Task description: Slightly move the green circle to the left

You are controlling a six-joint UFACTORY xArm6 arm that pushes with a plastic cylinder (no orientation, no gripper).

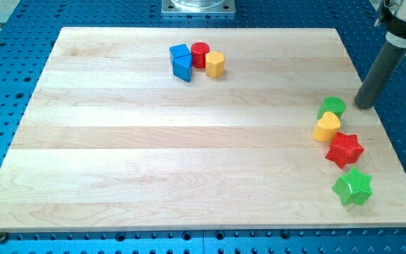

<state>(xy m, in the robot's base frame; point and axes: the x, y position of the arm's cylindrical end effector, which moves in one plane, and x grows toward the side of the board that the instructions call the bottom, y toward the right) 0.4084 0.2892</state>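
The green circle [332, 107] sits near the board's right edge, touching a yellow heart [326, 128] just below it. My tip [364, 105] rests on the board a short way to the right of the green circle, with a small gap between them. The dark rod rises from it toward the view's top right corner.
A red star [345, 149] and a green star [352, 187] lie below the yellow heart. At the view's top centre, two blue blocks [181, 61], a red cylinder [200, 53] and a yellow block [216, 63] form a cluster. The wooden board [189, 141] lies on a blue perforated table.
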